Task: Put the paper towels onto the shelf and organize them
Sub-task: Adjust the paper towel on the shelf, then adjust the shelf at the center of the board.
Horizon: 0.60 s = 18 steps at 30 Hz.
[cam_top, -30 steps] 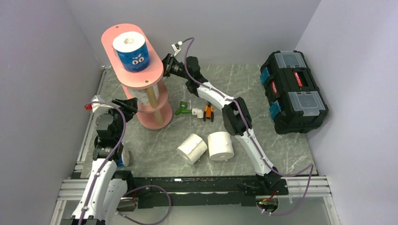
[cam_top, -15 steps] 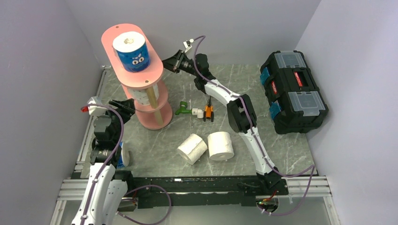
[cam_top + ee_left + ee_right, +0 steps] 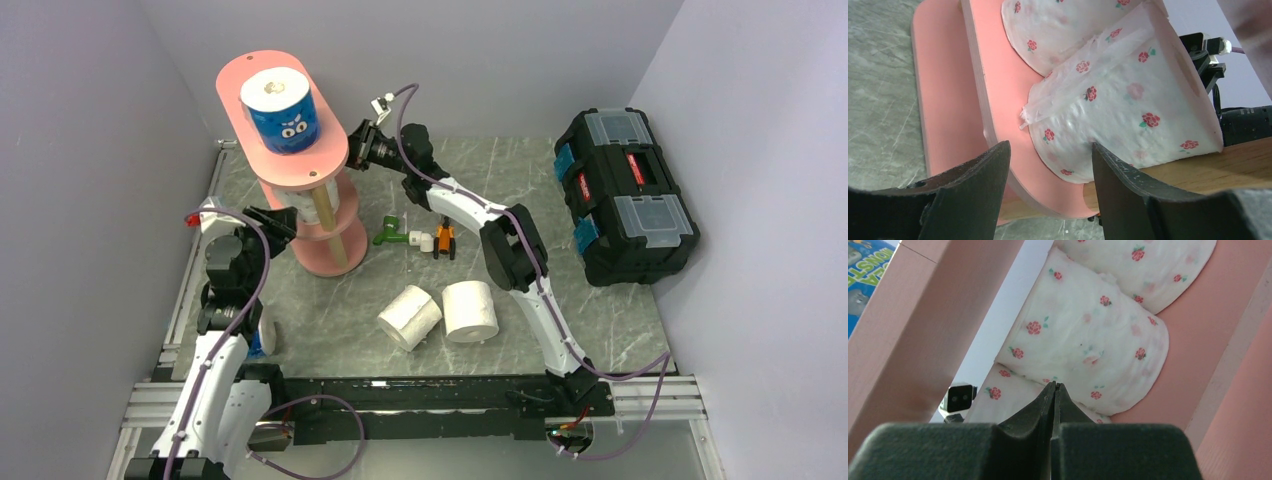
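Top external view: the pink shelf point(image 3: 234, 82) stands at the far left of the table, and a paper towel roll in a blue cartoon-eyed wrapper point(image 3: 281, 112) sits upright on its top board. Two plain white rolls lie loose on the table in front of the shelf, well apart from it: both on their sides, just beside each other. Another roll point(image 3: 264, 334) is half hidden behind the left arm. The left claw point(image 3: 272, 222) is level with the middle tier on the shelf's left side. The left wrist view shows its two fingers point(image 3: 973, 192) spread apart with nothing between them, pointing at a rose-dotted roll point(image 3: 1133, 110) on the pink board, with a second rose-dotted roll point(image 3: 1063, 25) behind it. The right claw point(image 3: 357, 150) reaches in from the shelf's right side, under the top board. The right wrist view shows its jaws pressed tight together and empty, aimed at a rose-dotted roll point(image 3: 1088, 345) on that tier. A green tool point(image 3: 390, 234) and an orange one point(image 3: 444, 241) lie mid-table, and a black toolbox point(image 3: 625, 195) sits at the right.
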Tool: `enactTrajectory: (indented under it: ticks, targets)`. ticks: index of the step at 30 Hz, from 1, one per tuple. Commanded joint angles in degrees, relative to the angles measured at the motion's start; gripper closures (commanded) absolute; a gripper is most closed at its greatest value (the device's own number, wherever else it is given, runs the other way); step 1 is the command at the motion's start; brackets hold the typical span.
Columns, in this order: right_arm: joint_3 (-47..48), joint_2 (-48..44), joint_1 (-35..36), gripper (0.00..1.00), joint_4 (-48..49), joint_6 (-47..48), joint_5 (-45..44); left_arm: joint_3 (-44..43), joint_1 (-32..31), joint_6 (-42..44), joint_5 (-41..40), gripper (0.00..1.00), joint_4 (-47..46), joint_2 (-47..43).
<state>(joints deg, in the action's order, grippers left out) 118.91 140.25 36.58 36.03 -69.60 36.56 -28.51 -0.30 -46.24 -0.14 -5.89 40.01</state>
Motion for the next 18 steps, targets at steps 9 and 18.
enactTrajectory:
  ticks: [9, 18]
  targets:
    - [-1.95, -5.56, -0.29, 0.96, 0.79, 3.03, 0.29, -1.32, 0.12, -1.57, 4.03, 0.34, -6.32, 3.19]
    - [-3.07, -7.18, -0.83, 0.95, -0.70, 4.11, 0.19, -2.53, 0.12, 0.25, 0.33, 0.33, 1.64, -2.85]
